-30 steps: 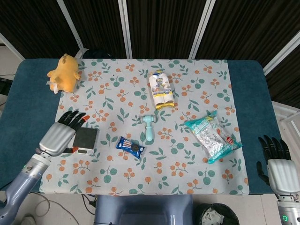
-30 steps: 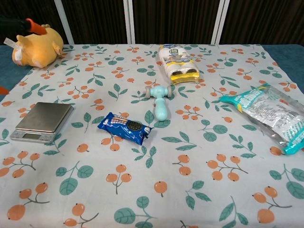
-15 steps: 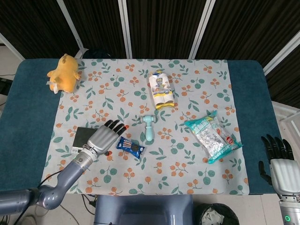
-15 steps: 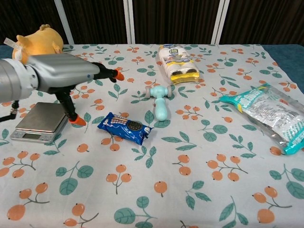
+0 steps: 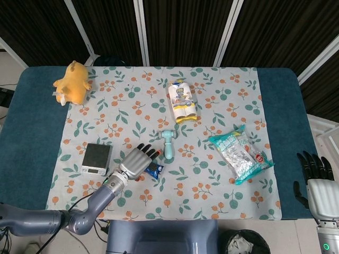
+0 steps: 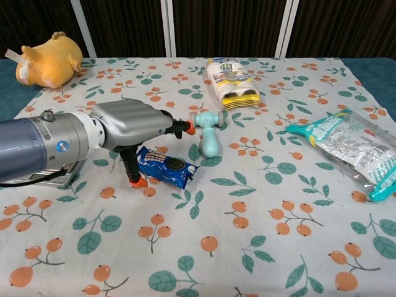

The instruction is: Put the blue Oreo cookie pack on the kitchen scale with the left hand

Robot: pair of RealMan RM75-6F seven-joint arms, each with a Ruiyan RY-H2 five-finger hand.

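The blue Oreo cookie pack point(image 6: 168, 168) lies flat on the floral tablecloth, left of centre. In the head view only its right end point(image 5: 155, 169) shows from under my left hand point(image 5: 139, 160). That hand point(image 6: 133, 127) hovers over the pack's left part with fingers stretched out and apart and its thumb pointing down beside the pack's left end; it holds nothing. The silver kitchen scale point(image 5: 96, 157) stands bare to the left of the hand. My right hand point(image 5: 318, 186) rests open off the table's right edge, far from everything.
A light blue toy hammer point(image 5: 168, 144) lies just right of my left fingertips. Further back is a yellow and white snack pack point(image 5: 183, 101). A teal and clear bag point(image 5: 241, 153) lies at the right, and a yellow plush toy point(image 5: 72, 83) sits far left.
My left hand has swung right, from beside the scale to above the Oreo pack, and the scale is uncovered again. The pack and the right hand have not moved.
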